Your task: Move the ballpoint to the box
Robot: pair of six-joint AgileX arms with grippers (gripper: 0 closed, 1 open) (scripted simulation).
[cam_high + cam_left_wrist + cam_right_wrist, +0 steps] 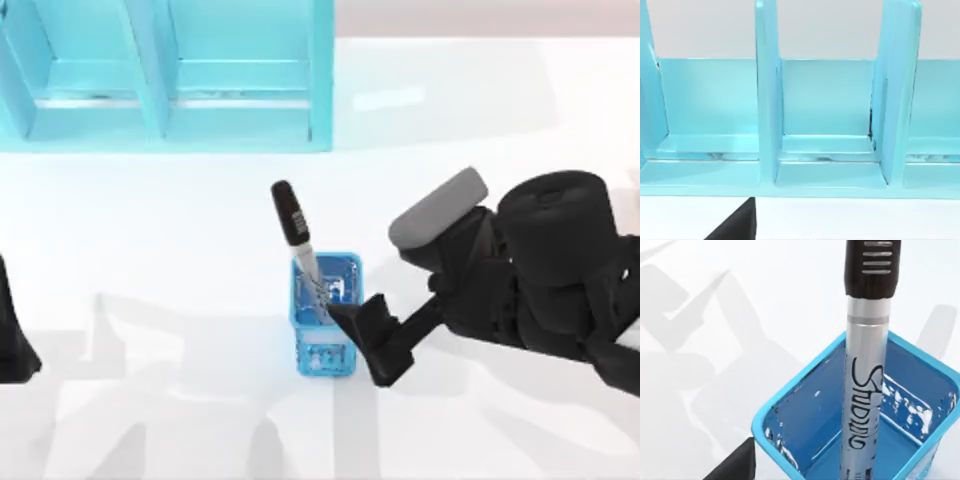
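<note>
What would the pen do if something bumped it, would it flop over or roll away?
Probably neither. The ballpoint looks stiff, so it shouldn't bend. It stands in the blue box, leaning, with its black cap poking out, so a bump might only swing it to another wall. The box is small, so a hard bump could maybe tip it.

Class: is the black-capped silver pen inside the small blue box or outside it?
Inside: the silver pen stands with its barrel within the blue box, cap above.
</note>
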